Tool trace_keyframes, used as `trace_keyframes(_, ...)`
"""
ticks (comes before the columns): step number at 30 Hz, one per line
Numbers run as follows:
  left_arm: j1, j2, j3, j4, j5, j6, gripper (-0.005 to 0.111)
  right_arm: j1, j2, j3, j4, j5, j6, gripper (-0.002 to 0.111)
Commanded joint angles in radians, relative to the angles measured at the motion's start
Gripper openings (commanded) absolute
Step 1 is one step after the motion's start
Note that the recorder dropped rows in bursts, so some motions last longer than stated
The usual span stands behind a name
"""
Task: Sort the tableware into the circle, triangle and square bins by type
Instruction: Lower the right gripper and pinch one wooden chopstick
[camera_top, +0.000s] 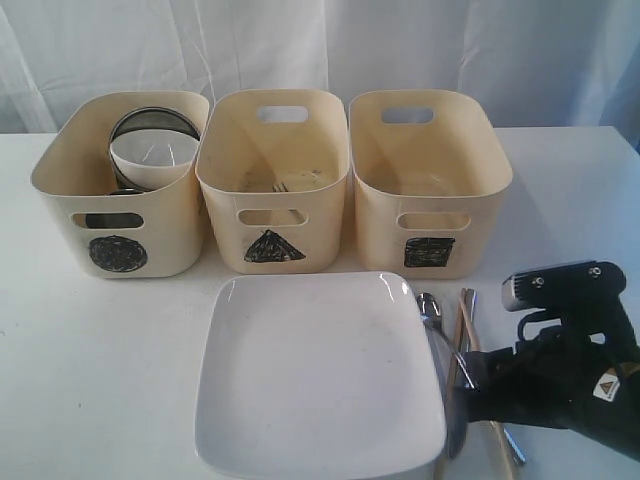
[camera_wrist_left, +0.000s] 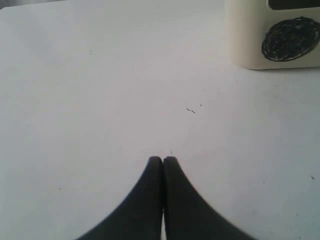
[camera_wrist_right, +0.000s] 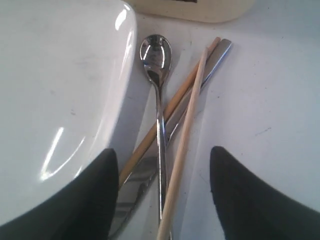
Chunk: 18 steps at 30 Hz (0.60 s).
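Observation:
The circle bin (camera_top: 60, 180) holds a small white bowl (camera_top: 153, 157) and steel ware (camera_top: 155, 120) behind it. Some steel cutlery (camera_top: 285, 185) lies in the triangle bin (camera_top: 272, 215). Nothing shows inside the square bin (camera_top: 428, 215). In front of the bins lies the large square white plate (camera_top: 318, 375). A steel spoon (camera_wrist_right: 156, 55), a steel knife (camera_wrist_right: 216, 56) and two wooden chopsticks (camera_wrist_right: 187, 125) lie crossed beside its right edge. My right gripper (camera_wrist_right: 162, 152) stands open low over them, one finger by the plate's rim (camera_wrist_right: 117, 90). My left gripper (camera_wrist_left: 162, 159) is shut and empty over bare table.
The circle bin's marked front corner (camera_wrist_left: 250, 35) stands ahead of the left gripper. The square bin's base (camera_wrist_right: 190, 10) is just beyond the spoon. A white curtain (camera_top: 320, 50) hangs behind the bins. The right arm (camera_top: 570, 370) covers the table's front right corner.

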Motion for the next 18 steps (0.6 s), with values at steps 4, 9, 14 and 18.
trace_keyframes(4,-0.006,-0.004,0.005,-0.011,-0.003,-0.003,0.0,-0.004,0.078,-0.031,0.004,-0.008,-0.013,0.052)
trace_keyframes(9,-0.006,-0.004,0.005,-0.011,-0.003,-0.003,0.0,-0.004,0.13,-0.063,0.004,0.006,-0.024,0.052)
trace_keyframes(14,-0.006,-0.004,0.005,-0.011,-0.003,-0.003,0.0,-0.004,0.181,-0.095,0.004,0.029,-0.119,0.046)
trace_keyframes(18,-0.006,-0.004,0.005,-0.011,-0.003,-0.003,0.0,-0.004,0.209,-0.105,0.004,0.029,-0.136,0.041)
